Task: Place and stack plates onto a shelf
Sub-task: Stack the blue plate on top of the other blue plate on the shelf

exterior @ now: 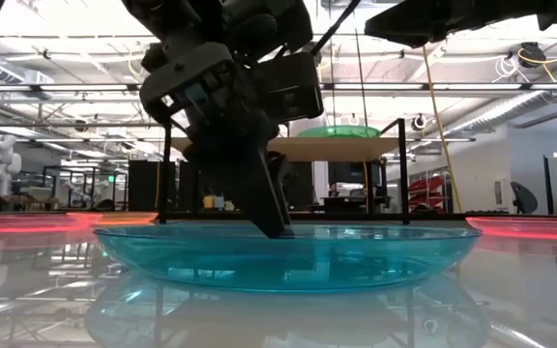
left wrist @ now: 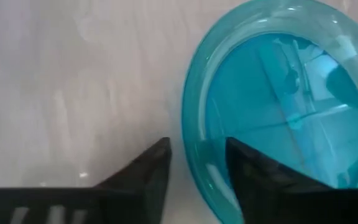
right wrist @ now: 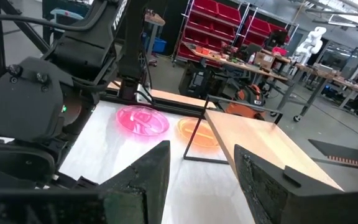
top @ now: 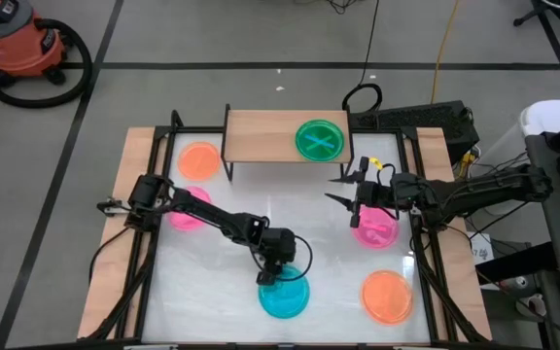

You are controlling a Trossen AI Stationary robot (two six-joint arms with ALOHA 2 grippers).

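A blue plate [top: 286,297] lies flat near the table's near edge. My left gripper [top: 270,275] points down over its far rim, open, one finger outside the rim and one inside. A green plate [top: 319,139] rests on the shelf [top: 261,136], a low wooden board on black legs at the far side. An orange plate [top: 199,158] and a pink plate [top: 188,212] lie on the table to the left. Another pink plate [top: 375,229] and another orange one [top: 387,297] lie to the right. My right gripper [top: 350,192] hovers open, empty, just off the shelf's right end. My left gripper [left wrist: 197,142] comes from above, its fingers astride the blue plate's far rim [left wrist: 190,149], one finger [left wrist: 151,171] over the table and the other [left wrist: 253,174] over the plate's inside. I cannot tell whether either finger touches the plate, which lies flat on the table.
Black frame rails [top: 154,243] run along the table's left and right sides. A cable loop [top: 363,97] lies behind the shelf. The left arm [top: 212,219] stretches across the left pink plate. Bare white tabletop [top: 309,214] shows between the shelf and the blue plate.
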